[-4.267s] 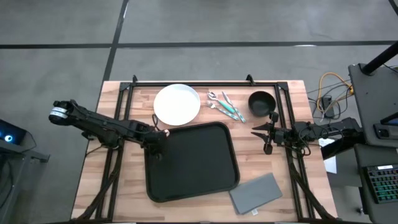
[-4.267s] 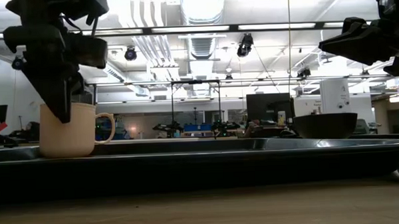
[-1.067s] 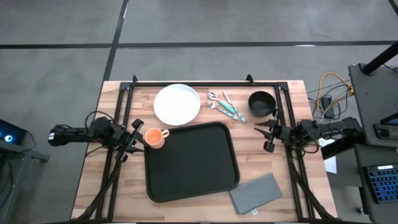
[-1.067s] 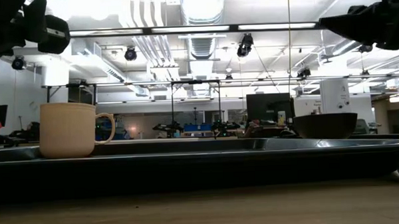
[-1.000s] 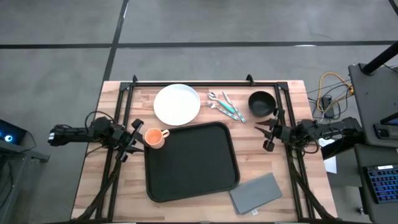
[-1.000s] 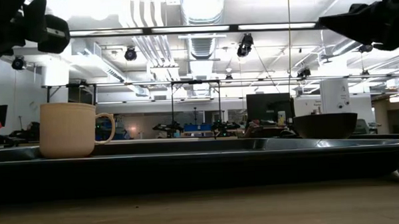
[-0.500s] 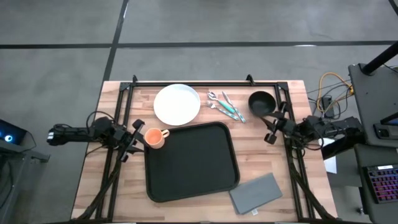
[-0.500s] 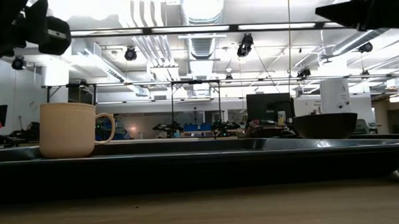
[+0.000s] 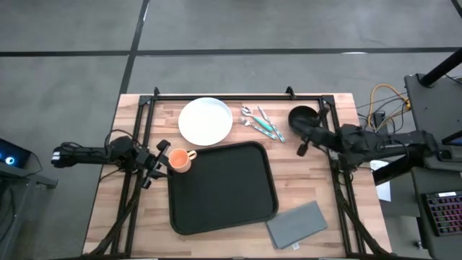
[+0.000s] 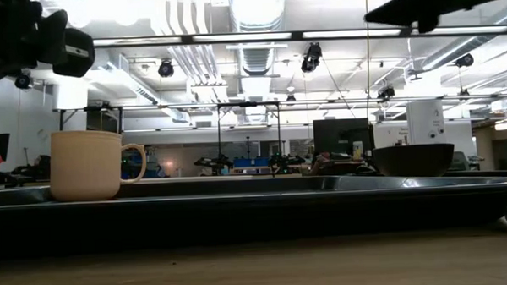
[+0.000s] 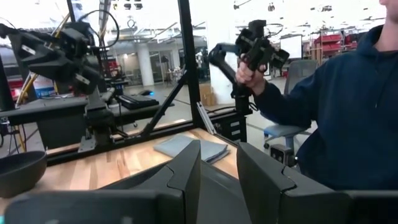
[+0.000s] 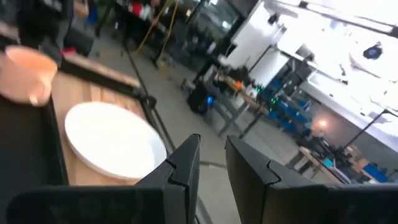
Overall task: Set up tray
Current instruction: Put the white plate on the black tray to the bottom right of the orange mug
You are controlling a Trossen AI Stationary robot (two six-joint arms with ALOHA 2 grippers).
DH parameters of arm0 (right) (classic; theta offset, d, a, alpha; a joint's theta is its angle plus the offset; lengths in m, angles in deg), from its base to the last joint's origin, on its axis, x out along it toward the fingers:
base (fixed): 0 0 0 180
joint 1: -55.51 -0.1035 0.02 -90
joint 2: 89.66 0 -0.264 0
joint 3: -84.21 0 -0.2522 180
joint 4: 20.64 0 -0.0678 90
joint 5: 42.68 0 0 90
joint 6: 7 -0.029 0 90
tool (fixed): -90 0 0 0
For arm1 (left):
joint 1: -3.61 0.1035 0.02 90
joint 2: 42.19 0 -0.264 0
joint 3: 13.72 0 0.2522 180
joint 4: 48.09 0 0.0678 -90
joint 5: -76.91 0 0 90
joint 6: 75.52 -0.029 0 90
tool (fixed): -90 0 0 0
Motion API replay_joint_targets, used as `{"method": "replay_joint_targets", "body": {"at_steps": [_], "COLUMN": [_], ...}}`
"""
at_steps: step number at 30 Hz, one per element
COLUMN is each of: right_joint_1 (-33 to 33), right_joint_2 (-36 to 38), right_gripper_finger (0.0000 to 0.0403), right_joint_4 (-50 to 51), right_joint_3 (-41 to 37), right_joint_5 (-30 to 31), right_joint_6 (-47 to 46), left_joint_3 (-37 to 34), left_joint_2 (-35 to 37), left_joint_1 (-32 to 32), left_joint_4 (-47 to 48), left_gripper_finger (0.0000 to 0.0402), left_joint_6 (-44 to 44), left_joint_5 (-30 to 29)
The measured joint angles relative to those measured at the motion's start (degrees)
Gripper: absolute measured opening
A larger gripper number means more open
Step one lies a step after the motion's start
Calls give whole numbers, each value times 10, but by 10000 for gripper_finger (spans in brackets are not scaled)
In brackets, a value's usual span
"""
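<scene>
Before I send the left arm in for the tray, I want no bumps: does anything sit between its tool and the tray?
Yes. The orange mug stands on the tray itself, in front of the left tool, at the tray's upper-left corner. Whether the mug touches the rim, I cannot tell.

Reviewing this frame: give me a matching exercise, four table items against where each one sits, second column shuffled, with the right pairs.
Items:
1. mug
2. white plate
3. grey napkin
4. black bowl

Places:
A. near table edge, off the tray's right corner
B. far side, beside the cutlery, towards the left arm
C. under the right gripper arm
D. at the tray's far left corner

Pairs: 1-D, 2-B, 3-A, 4-C
</scene>
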Motion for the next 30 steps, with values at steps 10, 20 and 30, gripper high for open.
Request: {"method": "replay_joint_targets", "body": {"at_steps": [10, 20, 30], "right_joint_1": [199, 303, 298], "right_joint_2": [-204, -397, -491], "right_gripper_finger": [68, 68, 73], "right_joint_4": [-41, -71, -69], "right_joint_3": [56, 128, 189], "right_joint_5": [-309, -456, -457], "right_joint_6": [-15, -14, 6], "left_joint_3": [0, 0, 0], "left_joint_2": [-4, -4, -4], "left_joint_1": [0, 0, 0], "left_joint_4": [0, 0, 0], "left_gripper_finger": [85, 85, 85], "left_joint_6": [-5, -5, -5], "left_joint_5": [-1, -1, 0]}}
